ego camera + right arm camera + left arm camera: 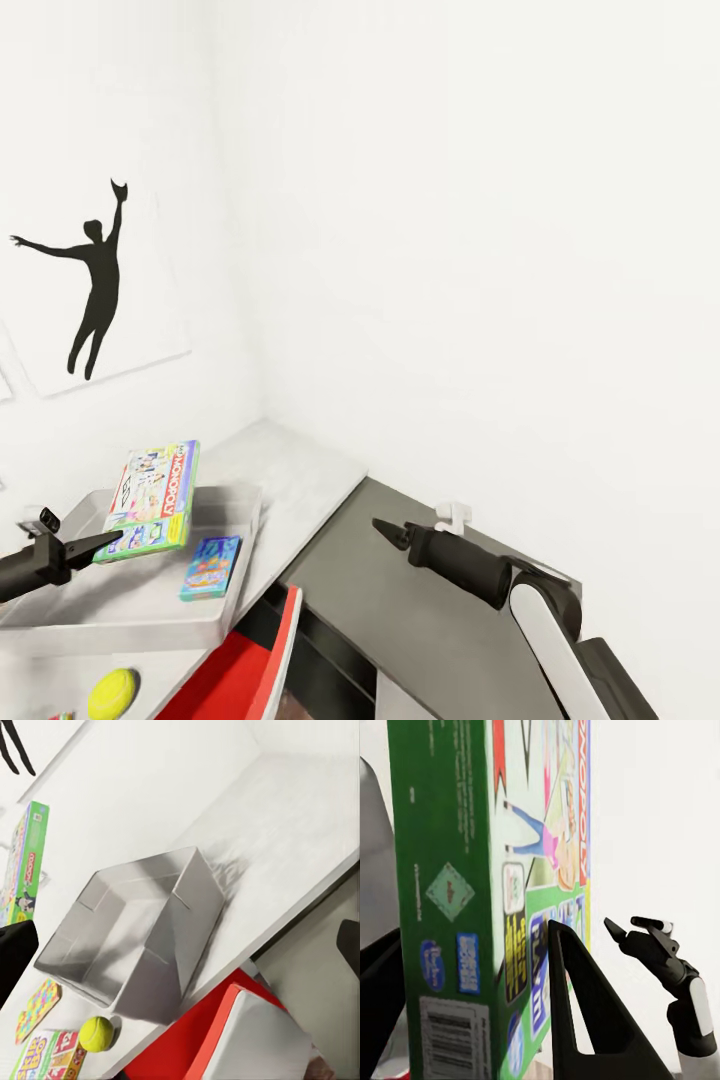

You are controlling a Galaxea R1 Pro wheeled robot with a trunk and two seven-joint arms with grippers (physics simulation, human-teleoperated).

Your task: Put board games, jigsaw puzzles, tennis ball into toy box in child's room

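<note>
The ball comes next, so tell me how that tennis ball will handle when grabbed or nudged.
The tennis ball is round and sits near the table edge, so a nudge would probably roll it off. It looks small and light; narrow fingers may squeeze it sideways.

Pale grey-white table (300, 470) in a room corner, bearing a grey toy box (130, 610) and, near it, a yellow-green tennis ball (112, 692).

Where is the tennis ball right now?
The tennis ball lies on the table at the head view's lower left, just in front of the toy box, near the robot's left side.
</note>
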